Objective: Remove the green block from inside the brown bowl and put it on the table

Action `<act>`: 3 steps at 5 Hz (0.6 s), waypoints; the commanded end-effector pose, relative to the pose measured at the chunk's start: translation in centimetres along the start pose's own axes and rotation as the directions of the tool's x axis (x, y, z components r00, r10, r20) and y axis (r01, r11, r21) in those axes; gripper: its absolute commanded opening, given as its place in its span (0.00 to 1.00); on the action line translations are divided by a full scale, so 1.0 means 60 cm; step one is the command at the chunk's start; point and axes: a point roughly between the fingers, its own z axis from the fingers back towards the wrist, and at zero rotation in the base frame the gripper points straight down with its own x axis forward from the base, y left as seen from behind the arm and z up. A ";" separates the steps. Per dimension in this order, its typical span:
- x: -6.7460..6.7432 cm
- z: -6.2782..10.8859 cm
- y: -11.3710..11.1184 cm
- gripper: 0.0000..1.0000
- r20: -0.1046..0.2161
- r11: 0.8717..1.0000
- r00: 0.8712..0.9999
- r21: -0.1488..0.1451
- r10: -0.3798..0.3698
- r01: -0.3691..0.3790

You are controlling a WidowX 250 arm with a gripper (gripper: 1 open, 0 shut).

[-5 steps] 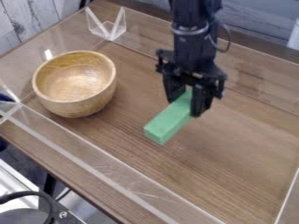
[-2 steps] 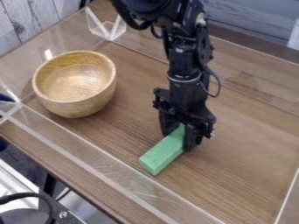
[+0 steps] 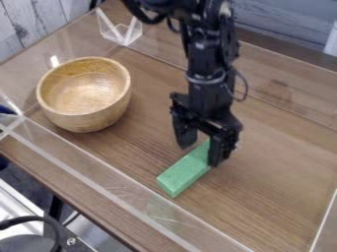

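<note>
The green block [image 3: 186, 174] lies flat on the table [image 3: 277, 182], right of the brown bowl [image 3: 85, 94], which holds nothing. My gripper [image 3: 200, 146] points straight down over the block's far end. It is open, with one finger on each side of that end, and the fingers [image 3: 179, 133] stand a little away from the block's sides. The far tip of the block is hidden between them.
Low clear acrylic walls [image 3: 79, 162] edge the tabletop along the front and sides. A small clear acrylic stand [image 3: 121, 30] sits at the back left. The arm rises from the gripper toward the top of the view.
The gripper came down toward the front with the green block tilted in its grip and the block now rests flat on the table. Since then the jaws have spread apart.
</note>
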 end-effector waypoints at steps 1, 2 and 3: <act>0.019 0.086 -0.001 1.00 0.125 0.999 0.992 0.036 -0.001 -0.004; 0.017 0.105 0.002 1.00 0.134 0.999 0.991 0.047 0.005 -0.011; 0.020 0.095 0.009 1.00 0.123 0.999 0.992 0.051 0.014 -0.020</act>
